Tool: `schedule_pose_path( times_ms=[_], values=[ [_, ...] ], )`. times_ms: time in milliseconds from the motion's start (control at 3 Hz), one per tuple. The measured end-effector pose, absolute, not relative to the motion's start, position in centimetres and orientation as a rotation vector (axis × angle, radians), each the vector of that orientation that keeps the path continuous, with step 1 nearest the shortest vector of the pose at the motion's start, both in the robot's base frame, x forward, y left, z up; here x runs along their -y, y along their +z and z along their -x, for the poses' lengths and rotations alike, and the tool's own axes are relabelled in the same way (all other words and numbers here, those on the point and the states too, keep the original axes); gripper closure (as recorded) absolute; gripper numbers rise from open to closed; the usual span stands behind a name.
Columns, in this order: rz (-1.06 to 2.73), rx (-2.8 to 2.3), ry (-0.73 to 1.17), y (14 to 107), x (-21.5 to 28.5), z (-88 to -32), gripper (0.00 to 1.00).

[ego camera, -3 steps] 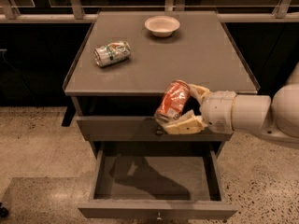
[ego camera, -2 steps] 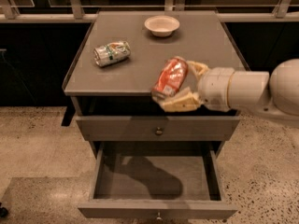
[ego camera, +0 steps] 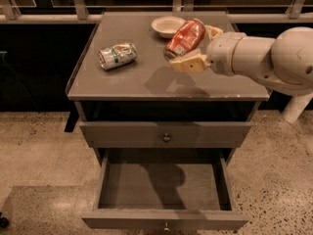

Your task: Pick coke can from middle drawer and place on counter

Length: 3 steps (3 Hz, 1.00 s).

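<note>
Room: a speckled stone floor (ego camera: pixel 39 151) lies around a grey-brown cabinet; behind it run pale window frames (ego camera: pixel 78 4) against dark glass.
Counter (ego camera: pixel 122 84): flat matte top with a thin pale rim, carrying two loose things and a soft shadow (ego camera: pixel 168 82) near its middle.
Silver and green can (ego camera: pixel 117 56): lies on its side on the left part of the counter, well apart from the gripper.
Bowl (ego camera: pixel 167 26): small, pale and shallow, at the back of the counter, just behind the held can.
Coke can (ego camera: pixel 186 37): red with a silver end, tilted with the lower end pointing down and left, held in the air over the right-centre of the counter.
Gripper (ego camera: pixel 193 48): above the counter's right half, its two cream fingers clamped on the coke can, one under it and one behind its upper end.
Arm (ego camera: pixel 274 58): thick and white, reaching in from the right edge.
Upper drawer (ego camera: pixel 122 133): nearly closed, with a small round knob (ego camera: pixel 167 138) at the centre of its front.
Middle drawer (ego camera: pixel 127 192): pulled far out below, showing a plain grey floor and low side walls, with a shadow across it.
</note>
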<state>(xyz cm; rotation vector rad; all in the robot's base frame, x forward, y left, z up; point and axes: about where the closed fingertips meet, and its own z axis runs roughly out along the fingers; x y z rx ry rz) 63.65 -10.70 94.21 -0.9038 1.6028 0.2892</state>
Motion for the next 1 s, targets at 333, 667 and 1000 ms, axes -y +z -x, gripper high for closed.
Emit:
schedule_pose_path(
  times_ms=[333, 667, 1000],
  values=[
    [0.813, -1.629, 0.294, 93.9, 12.8, -67.6, 1.00],
    [0.734, -1.691, 0.322, 91.1, 15.1, -70.5, 1.00],
    [0.727, -1.699, 0.323, 90.7, 15.4, -70.7, 0.82]
  ],
)
